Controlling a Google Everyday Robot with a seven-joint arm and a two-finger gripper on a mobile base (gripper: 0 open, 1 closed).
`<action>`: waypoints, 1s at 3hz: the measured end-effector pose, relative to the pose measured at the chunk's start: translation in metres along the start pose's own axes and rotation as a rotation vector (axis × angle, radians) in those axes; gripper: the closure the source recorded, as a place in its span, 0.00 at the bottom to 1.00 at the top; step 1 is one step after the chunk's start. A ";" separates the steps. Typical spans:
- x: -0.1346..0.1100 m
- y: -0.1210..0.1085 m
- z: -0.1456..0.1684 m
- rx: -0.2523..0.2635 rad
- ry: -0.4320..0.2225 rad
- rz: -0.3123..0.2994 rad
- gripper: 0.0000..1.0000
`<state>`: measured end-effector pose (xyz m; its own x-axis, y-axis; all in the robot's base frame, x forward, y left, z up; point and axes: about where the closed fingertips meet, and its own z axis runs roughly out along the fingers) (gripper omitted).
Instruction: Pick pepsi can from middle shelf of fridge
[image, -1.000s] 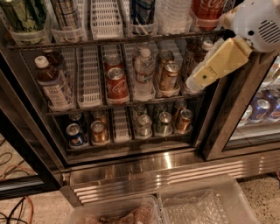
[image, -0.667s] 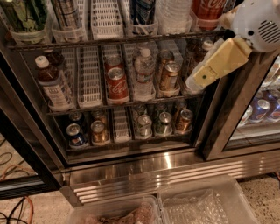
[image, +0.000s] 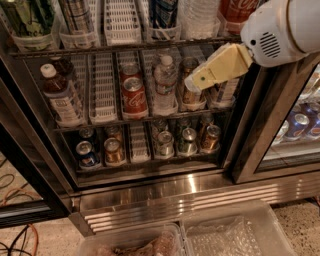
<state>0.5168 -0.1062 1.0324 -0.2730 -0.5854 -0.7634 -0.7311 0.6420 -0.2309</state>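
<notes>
Looking into the big display fridge (image: 165, 192) with the dark door frames and the ribbed stainless base, where's the drink it's after? And what's the gripper up to? – tom

The dark blue pepsi can (image: 87, 154) with the silver top is on the grey wire bottom shelf (image: 139, 146) with the white slotted lanes, which is the lowest rack you can see here. It stands upright at the front of the leftmost lane. Another can sits right behind it, and a gold can (image: 114, 151) is just beside it on the right. The next lane over is bare, then come 3 lanes of silver and bronze cans (image: 187, 141).

The cream-coloured, wedge-shaped gripper (image: 196, 81) is 1 rack up and over to the right, well apart from the pepsi can. It hangs off the white rounded arm housing (image: 280, 30) at top right and points down-left, with its tip in front of a brown can (image: 190, 98) on the rack with the bottles. It's spread apart, but honestly I can't tell whether it touches that brown can.

Going left on that same rack there's a clear water bottle (image: 164, 85), 2 red Coca-Cola cans (image: 134, 95) 1 behind the other, a bare white lane, and a white-capped juice bottle (image: 57, 97). On the near floor sit 2 clear plastic tubs (image: 235, 232). More blue cans (image: 299, 124) show behind the glass door on the right. – raf
</notes>
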 end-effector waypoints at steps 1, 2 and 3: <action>-0.012 -0.001 0.032 0.053 -0.070 0.114 0.00; -0.026 0.001 0.053 0.129 -0.133 0.185 0.00; -0.045 -0.003 0.061 0.195 -0.203 0.229 0.00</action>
<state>0.5695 -0.0511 1.0304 -0.2723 -0.3179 -0.9082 -0.5271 0.8389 -0.1356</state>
